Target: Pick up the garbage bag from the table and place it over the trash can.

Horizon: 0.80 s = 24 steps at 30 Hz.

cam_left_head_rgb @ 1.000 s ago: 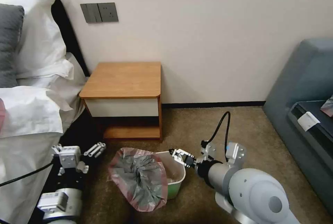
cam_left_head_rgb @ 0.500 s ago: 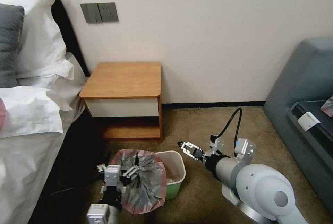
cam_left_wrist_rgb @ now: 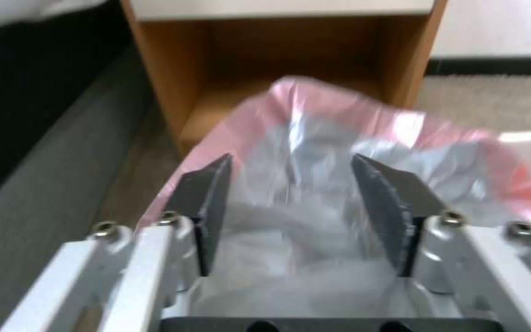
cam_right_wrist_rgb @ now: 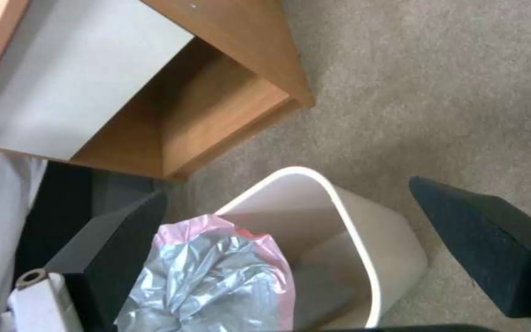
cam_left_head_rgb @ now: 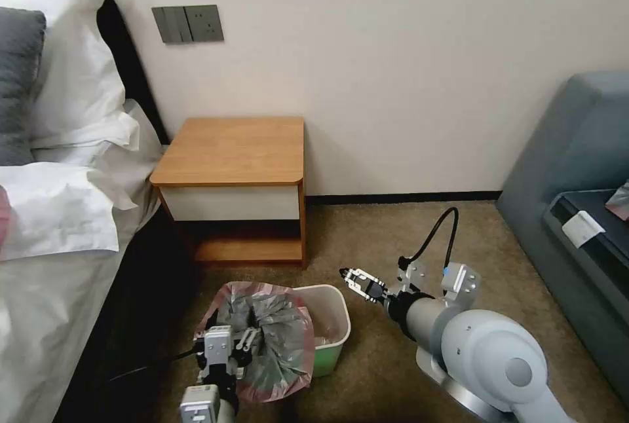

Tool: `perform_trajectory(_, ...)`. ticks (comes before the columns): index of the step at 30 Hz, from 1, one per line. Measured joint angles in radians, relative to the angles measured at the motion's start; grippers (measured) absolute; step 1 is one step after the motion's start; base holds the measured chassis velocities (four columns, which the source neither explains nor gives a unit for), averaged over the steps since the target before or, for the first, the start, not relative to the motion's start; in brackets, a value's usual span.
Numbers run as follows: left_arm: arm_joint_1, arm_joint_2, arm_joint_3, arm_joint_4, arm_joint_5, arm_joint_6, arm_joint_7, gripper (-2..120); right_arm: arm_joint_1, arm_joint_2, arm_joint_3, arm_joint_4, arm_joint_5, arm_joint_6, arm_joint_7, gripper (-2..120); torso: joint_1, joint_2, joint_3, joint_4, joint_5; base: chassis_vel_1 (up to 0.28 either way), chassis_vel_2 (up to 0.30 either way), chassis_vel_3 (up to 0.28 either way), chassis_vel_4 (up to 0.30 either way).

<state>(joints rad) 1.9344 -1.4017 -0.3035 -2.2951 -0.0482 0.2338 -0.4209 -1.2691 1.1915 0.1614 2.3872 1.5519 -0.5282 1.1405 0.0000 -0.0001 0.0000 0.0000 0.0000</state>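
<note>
Our left gripper (cam_left_head_rgb: 247,339), jaws part open, has swung onto the garbage bag (cam_left_head_rgb: 278,331) half-covering the trash can (cam_left_head_rgb: 334,328); right gripper (cam_left_head_rgb: 354,277) retreated, open

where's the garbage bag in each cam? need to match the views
Head view: garbage bag low centre, draped over the left side of the trash can, left gripper over it, part open.
Left wrist view: bag mid-frame, beyond and between the open fingers.
Right wrist view: bag at the bottom edge, over the can's left rim.
Shared landmark: the table, its low shelf behind the bag.
</note>
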Motion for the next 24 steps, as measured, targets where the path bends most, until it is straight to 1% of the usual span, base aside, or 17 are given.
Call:
perform_trajectory(1,0.0,0.0,0.0,0.0,0.0,0.0,0.0,51,0.0,0.0,0.0,0.0,0.0,0.0,0.0,100,0.0,0.0,0.0,0.0,0.0,0.0,0.0,0.0,0.0)
perform_trajectory(3,0.002,0.004,0.006,-0.001,-0.034,0.034,-0.03,46,-0.004,0.004,-0.003,-0.007,-0.015,0.0,-0.008,100,0.0,0.0,0.0,0.0,-0.0001,0.0,0.0,0.0,0.0)
perform_trajectory(7,-0.008,0.007,-0.001,0.007,-0.073,0.053,-0.042,46,-0.014,0.004,0.0,-0.012,-0.032,0.0,-0.019,100,0.0,0.0,0.0,0.0001,-0.0001,0.0,0.0,0.0,0.0)
perform_trajectory(15,-0.043,0.019,-0.015,0.026,-0.13,0.066,-0.035,46,-0.038,0.004,0.001,-0.017,-0.075,0.0,-0.049,100,0.0,0.0,0.0,0.0,-0.0001,0.0,0.0,0.0,0.0)
perform_trajectory(19,-0.07,0.021,-0.014,0.052,-0.147,0.073,-0.031,46,-0.04,0.008,-0.009,-0.02,-0.09,0.003,-0.054,100,0.0,0.0,0.0,0.0,-0.0001,0.0,0.0,0.0,0.0)
perform_trajectory(24,-0.111,0.034,-0.013,0.078,-0.183,0.102,-0.017,45,-0.048,0.011,-0.018,-0.022,-0.111,0.009,-0.059,100,0.0,0.0,0.0,0.0,-0.0001,0.0,0.0,0.0,0.0)
